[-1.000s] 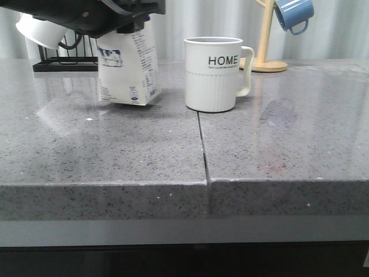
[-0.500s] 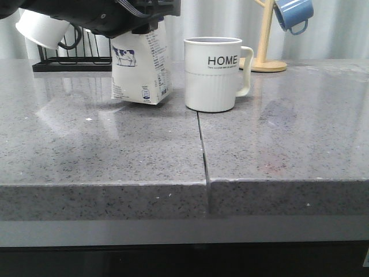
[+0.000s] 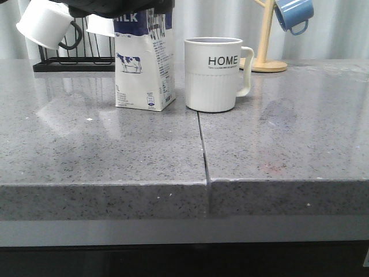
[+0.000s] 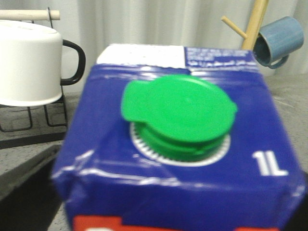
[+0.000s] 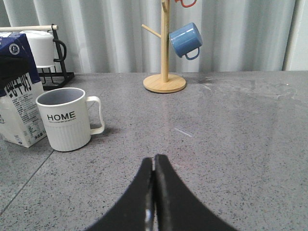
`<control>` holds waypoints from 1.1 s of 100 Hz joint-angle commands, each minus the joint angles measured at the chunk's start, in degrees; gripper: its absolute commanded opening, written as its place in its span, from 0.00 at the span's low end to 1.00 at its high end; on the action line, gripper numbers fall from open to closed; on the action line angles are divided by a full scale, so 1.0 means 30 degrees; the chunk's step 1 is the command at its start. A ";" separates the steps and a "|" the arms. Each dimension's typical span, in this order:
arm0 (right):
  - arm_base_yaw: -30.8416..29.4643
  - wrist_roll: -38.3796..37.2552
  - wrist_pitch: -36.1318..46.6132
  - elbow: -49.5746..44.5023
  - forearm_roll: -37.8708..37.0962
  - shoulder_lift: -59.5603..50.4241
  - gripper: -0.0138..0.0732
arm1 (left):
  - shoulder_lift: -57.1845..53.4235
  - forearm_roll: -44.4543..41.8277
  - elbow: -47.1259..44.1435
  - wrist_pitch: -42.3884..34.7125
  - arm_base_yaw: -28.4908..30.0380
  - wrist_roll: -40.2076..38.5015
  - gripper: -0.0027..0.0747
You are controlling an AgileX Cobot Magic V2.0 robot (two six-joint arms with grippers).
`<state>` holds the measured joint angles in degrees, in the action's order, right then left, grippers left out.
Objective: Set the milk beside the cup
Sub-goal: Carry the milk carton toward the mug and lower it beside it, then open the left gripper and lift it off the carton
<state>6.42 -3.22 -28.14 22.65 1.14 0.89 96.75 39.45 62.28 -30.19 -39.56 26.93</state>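
Note:
The milk [image 3: 144, 63], a white carton with a dark blue top and a cow picture, stands upright on the grey counter just left of the cup [image 3: 212, 75]. A narrow gap separates them. The cup is a white "HOME" mug with its handle to the right. My left gripper [image 3: 135, 7] is at the carton's top, wide open. The carton's blue top with its green cap [image 4: 178, 113] fills most of the left wrist view, between the open fingers. My right gripper [image 5: 154, 161] is shut and empty, well above the counter, to the right of the cup [image 5: 62, 120] and the milk [image 5: 17, 96].
A black rack [image 3: 63, 60] with white black-handled mugs [image 3: 43, 26] stands behind the milk at the back left. A wooden mug tree [image 3: 266, 46] holding a blue mug [image 3: 294, 12] is at the back right. A seam [image 3: 203, 144] runs through the counter toward its front edge.
The milk moved right toward the cup and went from tilted and lifted to upright with its base on the counter. The left arm rose toward the top of the front view.

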 commanded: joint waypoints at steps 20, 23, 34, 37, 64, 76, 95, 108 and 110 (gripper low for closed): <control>-0.0098 0.0056 0.1437 0.0431 -0.0147 0.0258 0.08 | -0.1887 -0.0542 -0.0198 -0.1256 -0.0523 -0.0117 0.87; -0.0098 0.0056 0.1437 0.0431 -0.0147 0.0258 0.08 | -0.2061 -0.0542 -0.0555 -0.1343 -0.0574 -0.0117 0.87; -0.0098 0.0056 0.1437 0.0431 -0.0147 0.0258 0.08 | -0.2865 -0.0542 -0.1643 -0.1799 -0.0735 0.0059 0.87; -0.0098 0.0056 0.1437 0.0431 -0.0147 0.0258 0.08 | -0.3118 -0.0542 -0.1955 -0.1674 -0.0787 0.0206 0.87; -0.0098 0.0056 0.1437 0.0431 -0.0147 0.0258 0.08 | -0.6181 -0.0542 -0.3278 0.2050 -0.1651 0.1830 0.82; -0.0098 0.0056 0.1437 0.0431 -0.0147 0.0258 0.08 | -0.7578 -0.0835 -0.3313 0.4023 -0.1526 0.1878 0.65; -0.0098 0.0056 0.1437 0.0431 -0.0147 0.0258 0.08 | -0.9688 -1.0369 -0.3678 0.8325 0.0421 -0.6515 0.03; -0.0098 0.0056 0.1437 0.0431 -0.0147 0.0258 0.08 | -1.0995 -1.2383 -0.3678 1.0950 0.2284 -0.8839 0.01; -0.0098 0.0056 0.1437 0.0431 -0.0147 0.0258 0.08 | -1.1146 -1.2487 -0.3678 1.1335 0.2569 -0.8839 0.01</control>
<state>6.42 -3.32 -28.14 22.65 1.14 0.89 67.06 6.12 49.77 2.62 -34.85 4.93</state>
